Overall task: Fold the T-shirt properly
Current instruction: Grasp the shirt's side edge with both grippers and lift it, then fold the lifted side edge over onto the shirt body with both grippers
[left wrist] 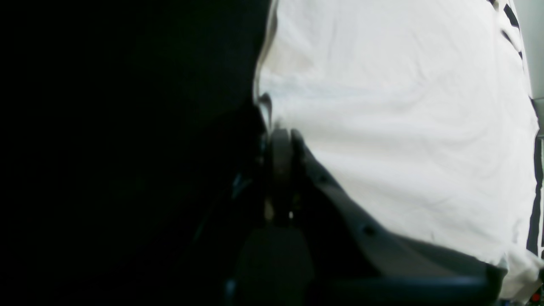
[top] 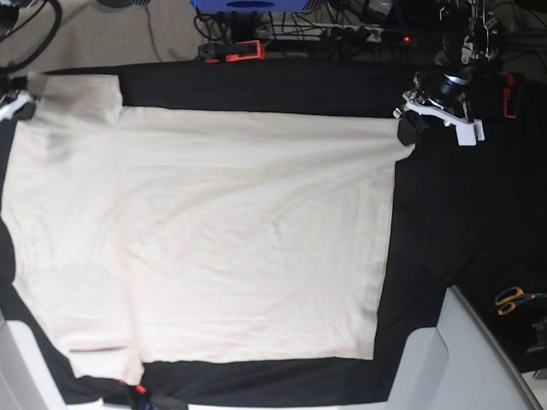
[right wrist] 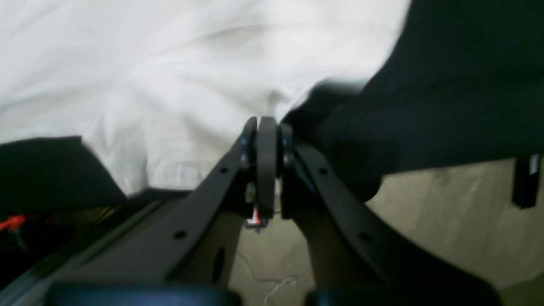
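Black cloth [top: 444,222] under T-shirt [top: 214,248], left pincer [top: 408,137] pinching its corner, right pincer [right wrist: 267,127] gripping its edge.

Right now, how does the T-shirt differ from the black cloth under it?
The T-shirt is cream and lies on top; the black cloth is dark and lies beneath. The T-shirt shows soft wrinkles running toward its pinched corner, while the black cloth looks flat. The black cloth reaches past the T-shirt on most sides. Both are spread out flat. The left gripper is shut on the T-shirt's edge.
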{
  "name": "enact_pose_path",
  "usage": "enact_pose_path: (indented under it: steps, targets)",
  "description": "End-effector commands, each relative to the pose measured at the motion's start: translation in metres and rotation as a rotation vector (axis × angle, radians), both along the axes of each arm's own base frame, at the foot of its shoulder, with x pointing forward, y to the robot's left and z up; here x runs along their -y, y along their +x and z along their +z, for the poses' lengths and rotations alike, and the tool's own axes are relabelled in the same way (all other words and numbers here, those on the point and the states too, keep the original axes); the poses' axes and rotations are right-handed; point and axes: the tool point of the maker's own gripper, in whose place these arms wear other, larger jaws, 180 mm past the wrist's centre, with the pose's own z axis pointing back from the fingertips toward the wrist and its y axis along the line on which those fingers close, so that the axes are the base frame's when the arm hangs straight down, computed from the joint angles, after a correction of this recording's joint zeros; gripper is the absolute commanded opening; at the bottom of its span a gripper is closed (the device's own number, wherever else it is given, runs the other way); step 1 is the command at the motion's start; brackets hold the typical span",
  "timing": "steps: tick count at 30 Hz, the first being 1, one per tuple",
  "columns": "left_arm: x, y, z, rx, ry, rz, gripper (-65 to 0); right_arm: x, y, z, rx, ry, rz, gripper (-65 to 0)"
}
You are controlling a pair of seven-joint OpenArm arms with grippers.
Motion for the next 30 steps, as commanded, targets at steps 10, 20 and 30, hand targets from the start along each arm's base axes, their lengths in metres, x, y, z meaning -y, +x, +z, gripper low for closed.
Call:
enact_pose_path:
  steps: [10, 20, 30]
  targets:
    - [0.029, 0.044, 0.004, -0.032, 0.101, -0.167, -65.0, 0.039, 0.056, 0.048, 0.106, -0.088, 0.021, -64.8]
    - [0.050, 0.073, 0.016, -0.011, 0.099, -0.246, -65.0, 0.036, 0.111, 0.049, 0.128, -0.051, 0.113, -64.8]
    - [0.048, 0.101, 0.057, 0.097, 0.135, -0.231, -65.0, 0.015, 0.134, 0.053, 0.143, -0.053, 0.197, -64.8]
